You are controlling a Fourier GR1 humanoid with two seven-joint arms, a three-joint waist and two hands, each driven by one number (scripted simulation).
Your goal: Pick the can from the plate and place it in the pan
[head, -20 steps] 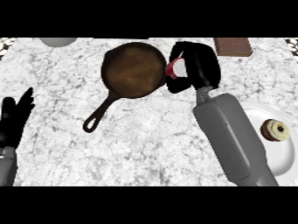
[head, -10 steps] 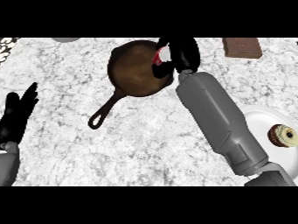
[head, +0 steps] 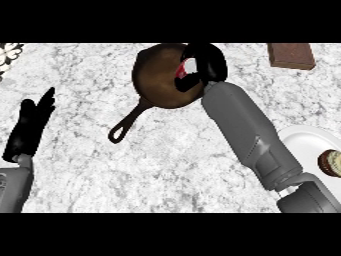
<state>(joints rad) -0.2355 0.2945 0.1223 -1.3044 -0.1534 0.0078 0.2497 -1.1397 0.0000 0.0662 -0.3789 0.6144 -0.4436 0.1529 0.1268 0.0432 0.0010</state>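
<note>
now right hand (head: pixel 206 65) — seemingly round can (head: pixel 185 70) — over pan (head: pixel 158 80)

We see even, fairly bright light on the marble counter (head: pixel 165 165), no glare. Soft shadow under the pan (head: pixel 165 77) handle; black hands read as flat dark shapes. No blur.

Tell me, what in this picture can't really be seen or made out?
All in the head view:
- Can: only a red and white patch shows; the right hand curls round the rest.
- Whether the can touches the pan: hidden by the hand.
- Plate: cut off by the right edge and covered by the forearm.
- Brown block: too plain to identify.
</note>
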